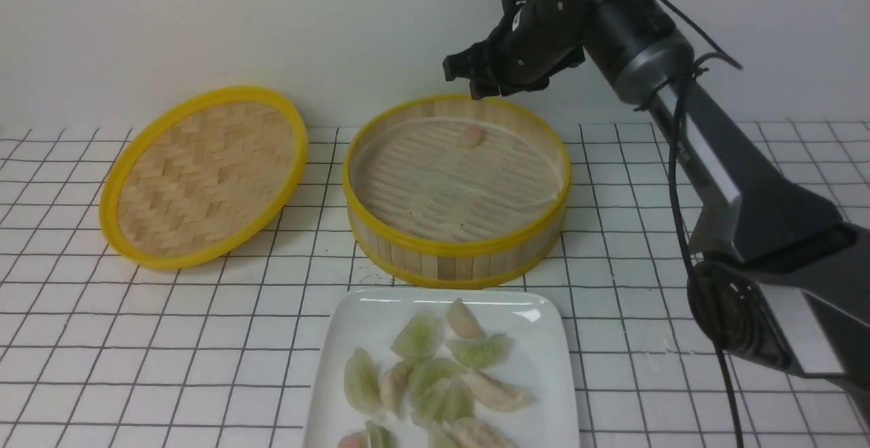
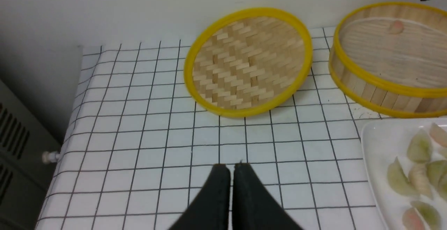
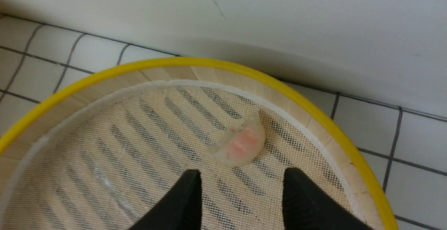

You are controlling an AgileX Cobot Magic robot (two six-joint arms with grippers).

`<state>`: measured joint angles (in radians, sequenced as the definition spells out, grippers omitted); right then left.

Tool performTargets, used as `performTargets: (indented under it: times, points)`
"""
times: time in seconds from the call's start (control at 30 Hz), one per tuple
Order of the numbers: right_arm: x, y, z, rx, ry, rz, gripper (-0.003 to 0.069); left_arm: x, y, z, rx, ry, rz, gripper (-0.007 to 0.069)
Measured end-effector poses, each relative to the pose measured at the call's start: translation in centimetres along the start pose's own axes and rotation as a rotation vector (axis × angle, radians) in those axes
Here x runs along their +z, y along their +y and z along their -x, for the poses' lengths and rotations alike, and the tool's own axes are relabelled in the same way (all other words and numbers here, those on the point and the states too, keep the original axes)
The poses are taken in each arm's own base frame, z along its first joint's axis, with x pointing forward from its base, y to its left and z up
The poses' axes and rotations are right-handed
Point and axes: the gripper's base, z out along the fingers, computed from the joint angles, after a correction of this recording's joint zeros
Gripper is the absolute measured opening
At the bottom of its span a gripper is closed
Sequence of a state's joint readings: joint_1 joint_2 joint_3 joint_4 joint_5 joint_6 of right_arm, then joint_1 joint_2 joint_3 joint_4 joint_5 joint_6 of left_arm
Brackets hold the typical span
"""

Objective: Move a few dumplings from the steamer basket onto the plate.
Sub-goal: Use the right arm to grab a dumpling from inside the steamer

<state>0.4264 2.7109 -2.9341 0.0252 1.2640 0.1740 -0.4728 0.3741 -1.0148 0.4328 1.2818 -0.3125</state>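
The steamer basket (image 1: 455,247) stands mid-table with one pinkish dumpling (image 1: 472,135) near its far wall, on a white mesh liner; that dumpling also shows in the right wrist view (image 3: 241,145). My right gripper (image 3: 242,174) is open and empty, hovering above the basket's far rim, its fingertips (image 1: 476,77) just short of the dumpling. The white plate (image 1: 537,373) in front holds several green and pinkish dumplings (image 1: 435,373). My left gripper (image 2: 230,167) is shut and empty over bare tablecloth, left of the plate (image 2: 375,142).
The flat woven yellow-rimmed lid (image 1: 204,173) lies left of the basket, its far edge propped up. A wall runs close behind the basket. The table's left edge (image 2: 75,118) drops off beside a grey unit.
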Motion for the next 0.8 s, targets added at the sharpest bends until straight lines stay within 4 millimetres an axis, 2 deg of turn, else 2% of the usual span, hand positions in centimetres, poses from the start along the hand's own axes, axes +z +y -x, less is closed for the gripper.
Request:
performTargets:
  times: [0.2, 0.3, 0.53, 0.8]
  points:
    - [1.8, -0.1, -1.1, -0.069, 0.04, 0.008, 0.0407, 0.6, -0.1, -0.4, 0.018, 0.023, 0.012, -0.0006]
    - [2.2, -0.2, -1.3, -0.091, 0.05, 0.008, 0.0413, 0.6, -0.1, -0.4, 0.025, 0.022, 0.013, -0.0006]
    - [4.9, -1.1, -2.8, -0.169, 0.085, 0.018, 0.0414, 0.6, -0.1, -0.4, 0.033, 0.022, 0.015, -0.0006]
    - [5.1, -0.9, -2.2, -0.385, -0.001, 0.042, 0.0414, 0.6, -0.1, -0.4, 0.042, 0.022, 0.015, -0.0006]
